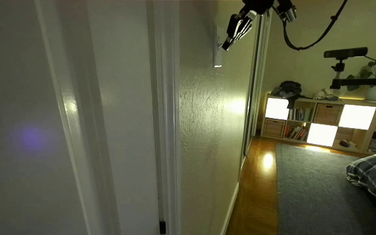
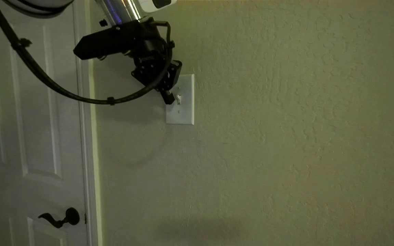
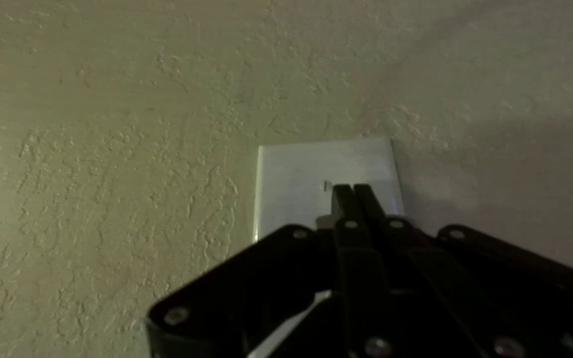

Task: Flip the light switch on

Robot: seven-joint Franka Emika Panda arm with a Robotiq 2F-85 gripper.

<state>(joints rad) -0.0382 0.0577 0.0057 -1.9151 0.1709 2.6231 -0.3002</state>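
In an exterior view I have the white door [image 2: 33, 136] at left, then my gripper [image 2: 169, 98], fingers [image 3: 343, 204] pinched together beside the toggle [image 2: 179, 99], perhaps touching; the light switch [image 2: 184, 114] sits on the textured wall [image 2: 296, 136] filling the right.

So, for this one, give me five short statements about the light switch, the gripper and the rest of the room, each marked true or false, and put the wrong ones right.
1. The gripper is close to the light switch. True, though whether they touch cannot be told.
2. The gripper is wide open. False: in the wrist view its fingers are together.
3. The door has a dark handle. True.
4. That handle sits higher than the light switch. False: it sits lower, as an exterior view shows.
5. Three squares of the low shelf glow brightly. True.
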